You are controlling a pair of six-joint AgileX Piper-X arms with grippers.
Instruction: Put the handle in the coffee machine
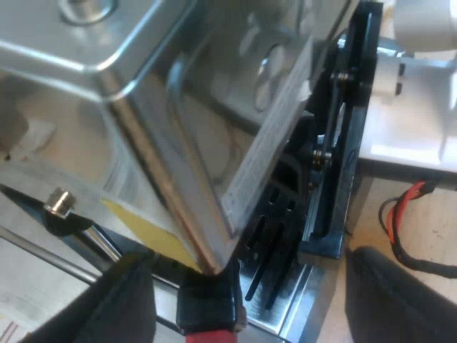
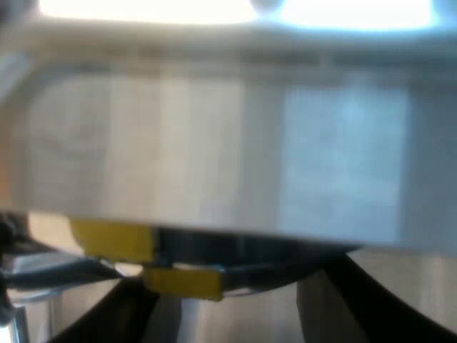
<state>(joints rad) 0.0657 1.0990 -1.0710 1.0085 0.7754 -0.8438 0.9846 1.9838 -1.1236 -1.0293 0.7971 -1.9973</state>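
My left gripper (image 1: pixel 246 286) hangs close under the tilted steel body of the espresso machine (image 1: pixel 164 107). Its fingers (image 1: pixel 121 304) stand wide apart, so it is open. The holder's dark handle with its red end (image 1: pixel 211 314) lies between them, nearer one finger and apart from both. It runs up under the machine's front. My right gripper (image 2: pixel 235 314) is pressed close to a brushed metal face of the machine (image 2: pixel 214 150). It is open, its fingers (image 2: pixel 357 307) spread under a dark rounded part (image 2: pixel 250 261) with yellow tags (image 2: pixel 182 281).
The black slotted drip grille (image 1: pixel 275 282) lies just beyond the handle. A yellow label (image 1: pixel 146 229) sits on the machine near a small metal knob (image 1: pixel 59 202). White robot parts (image 1: pixel 414 93) and red and black wires (image 1: pixel 407 214) are beside the machine's dark side frame (image 1: pixel 343 128).
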